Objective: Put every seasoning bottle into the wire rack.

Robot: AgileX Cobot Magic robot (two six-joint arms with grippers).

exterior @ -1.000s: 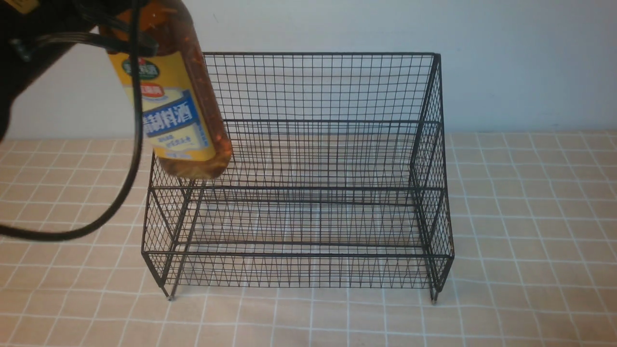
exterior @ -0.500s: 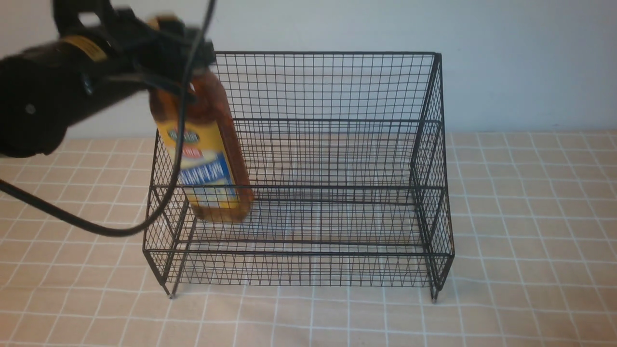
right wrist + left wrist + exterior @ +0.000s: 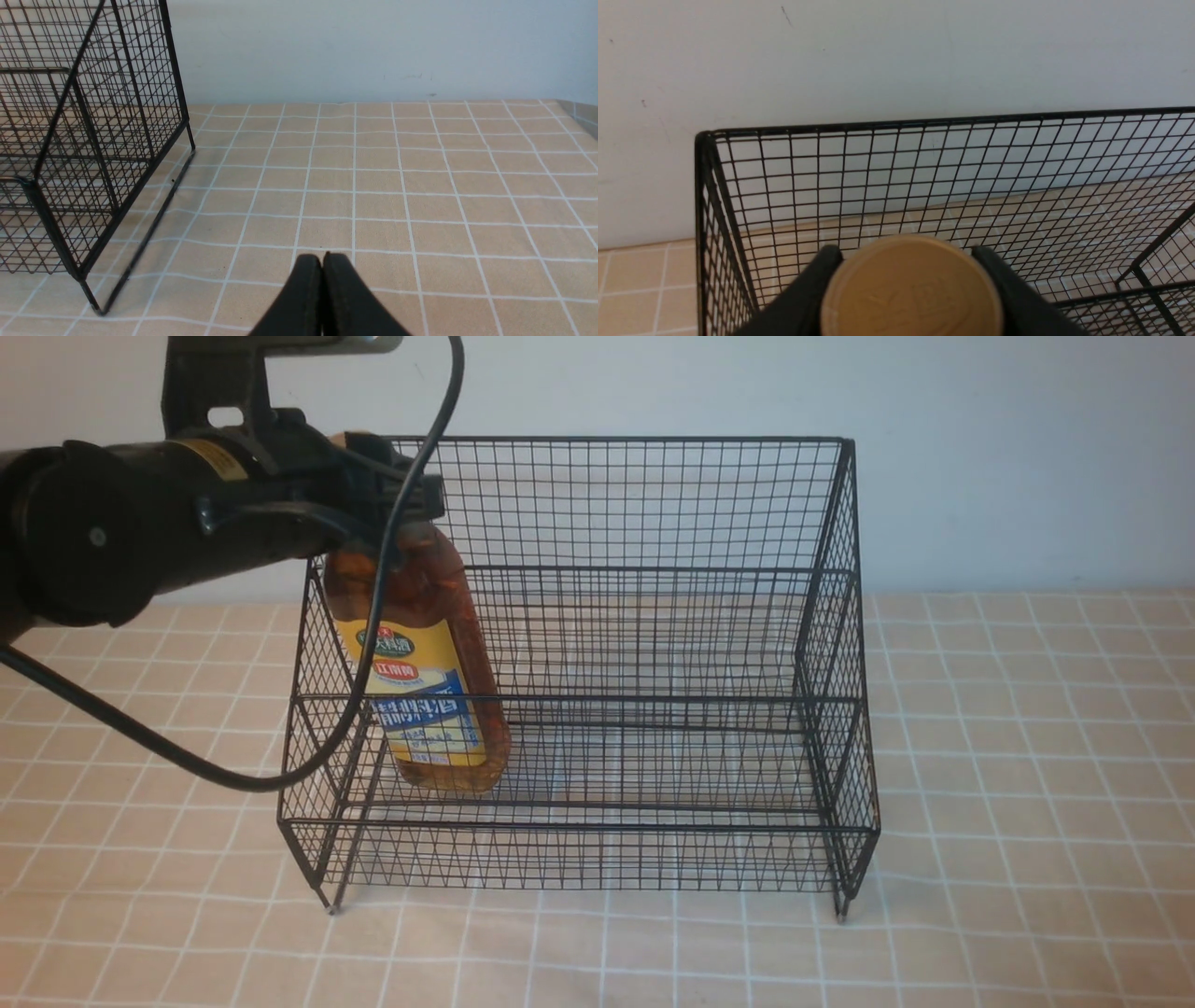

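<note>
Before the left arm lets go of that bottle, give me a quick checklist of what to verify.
1. Grip: ok. The left hand is closed on the gold cap of the seasoning bottle.
2. Bottle inside the wire rack: ok. Its base is in the middle tier, near the rack's left side.
3. Base seated on the tier floor: cannot tell. The mesh hides any contact.
4. Bottle upright: not ok. It leans, with the base further right than the cap.
5. Right hand clear: ok. It is shut, empty, and over the tablecloth outside the rack.
</note>
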